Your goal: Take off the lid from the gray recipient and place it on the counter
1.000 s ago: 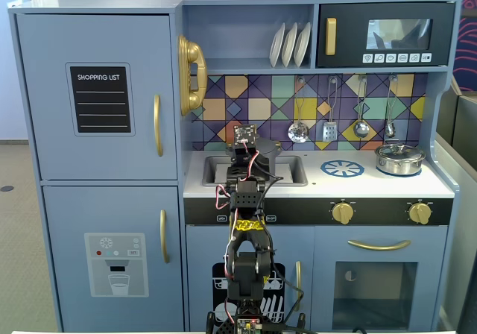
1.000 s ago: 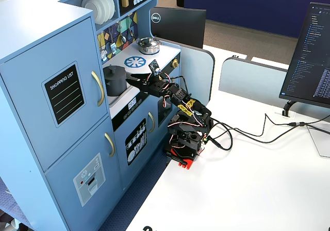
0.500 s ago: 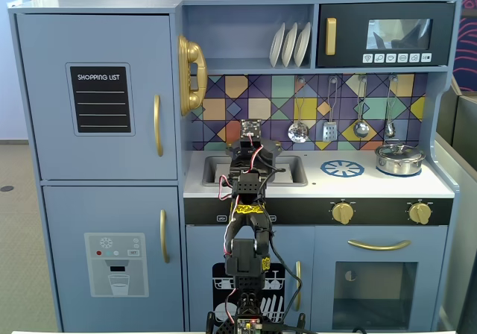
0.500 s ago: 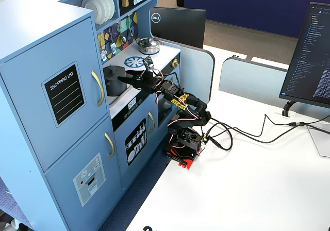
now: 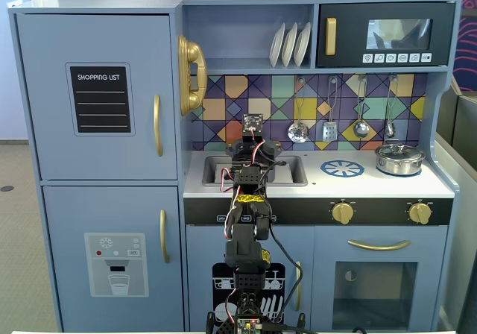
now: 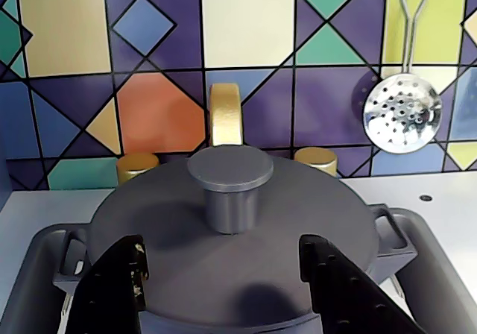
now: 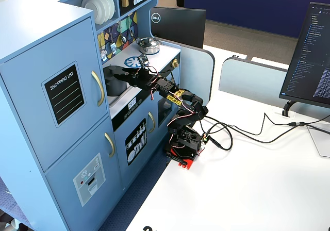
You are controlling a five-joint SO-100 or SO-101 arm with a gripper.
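The lid point(image 6: 168, 222) is a matte dark gray dome with a center knob point(image 6: 229, 174), and it sits closed on the gray recipient point(image 6: 223, 326). The recipient stands in the sink basin point(image 6: 45, 274), with its side handles point(image 6: 393, 229) showing at both sides. My gripper point(image 6: 222, 248) is open; its black fingers point(image 6: 119, 289) hover over the near half of the lid, on either side of the knob and short of it. In a fixed view, the gripper point(image 7: 118, 73) reaches over the gray recipient point(image 7: 113, 84). The white counter point(image 5: 358, 186) lies to the right of the sink.
A shiny silver pot point(image 5: 399, 159) stands at the counter's far right, beside the blue burner print point(image 5: 342, 168). A gold faucet point(image 6: 225, 114) and two gold taps rise right behind the lid. Utensils point(image 6: 402, 114) hang on the tiled backsplash. The arm's base point(image 7: 183, 141) stands on the white desk.
The arm has stretched forward and up over the sink. The open gripper has moved a little further in, over the lid.
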